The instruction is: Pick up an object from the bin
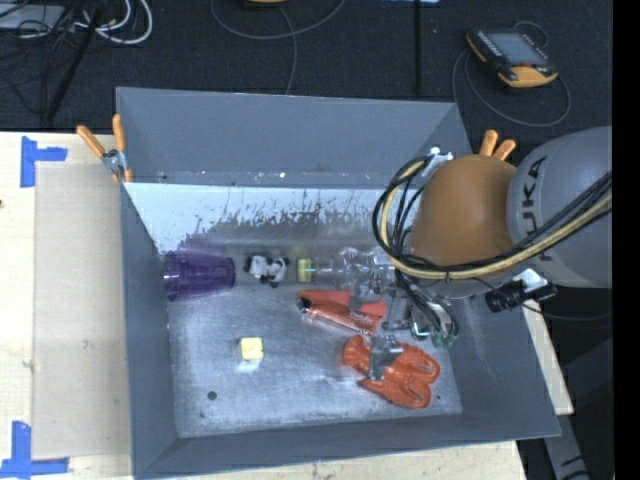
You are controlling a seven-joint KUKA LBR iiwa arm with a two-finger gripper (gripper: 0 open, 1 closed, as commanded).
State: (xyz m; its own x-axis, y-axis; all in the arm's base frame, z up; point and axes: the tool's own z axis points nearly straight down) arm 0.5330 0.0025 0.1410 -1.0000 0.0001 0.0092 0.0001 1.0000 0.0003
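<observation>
Fingers of mine hang low in the lower right part of the bin, directly over a flat orange-red thing with rounded lobes, which lies near the bin's lower right corner. In the camera view they meet this thing at its upper left end. That they are spread I can tell, because they show as two separate grey pieces. I do not see the thing between them, so I do not claim a hold.

By my judgement the step in hand is the reaching down, with the closing and the lifting not yet done. The next move calls for one lobe or edge to stand between the two sides, then a firm closing and a straight lift. A red tube-like thing lies just beside, up and to the left, and it should not be caught together with the first. The purple cup and the small yellow block are well apart, further left.

As for writing, the grey arm link at the right carries dark letters, which I read as "KUKA". On the things in the bin I can read no label.
</observation>
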